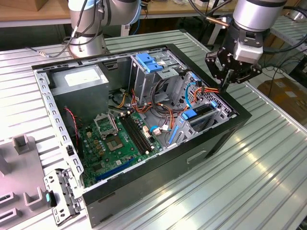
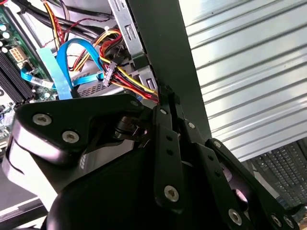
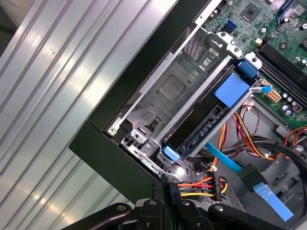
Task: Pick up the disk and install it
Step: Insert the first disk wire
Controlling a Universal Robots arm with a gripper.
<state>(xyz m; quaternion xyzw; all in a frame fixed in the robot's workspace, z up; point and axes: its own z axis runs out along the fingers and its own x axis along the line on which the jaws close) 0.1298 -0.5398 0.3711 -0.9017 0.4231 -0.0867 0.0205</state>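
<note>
Our black two-finger gripper point(image 1: 224, 89) hangs with its fingers closed on a cable bundle, over the far rim of the open black computer case point(image 1: 144, 191), at the exterior view's right. Both wrist views put the tips around a red, yellow and black cable bundle point(image 3: 201, 184), cramped against the case wall. In the first wrist view we see the grey-metal disk with light-blue plastic rails point(image 3: 204, 122) seated in its metal bay point(image 3: 168, 91) near the tips. The exterior view adds open ribbed metal table point(image 1: 268, 167) beyond the rim.
</note>
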